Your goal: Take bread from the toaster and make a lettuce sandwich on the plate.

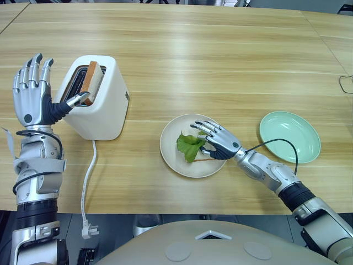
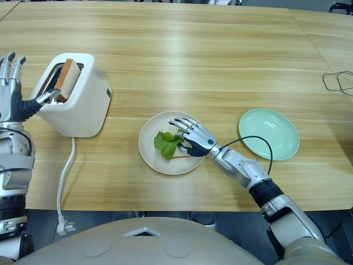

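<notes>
You are on the lettuce step: on the plate (image 1: pixel 171 157) a bread slice (image 1: pixel 203 161) lies under the lettuce (image 1: pixel 188 144), and your right hand (image 1: pixel 220 141) rests over the leaf's right edge, though you cannot tell whether it grips the leaf or merely touches it. Well left of the plate, the second slice (image 1: pixel 92 81) stands in the toaster (image 1: pixel 105 110), with your left hand (image 1: pixel 32 94) spread open and empty beyond it, thumb above the slice. Next, I judge, you must clear the right hand and close the left on that slice to cap the lettuce.
</notes>
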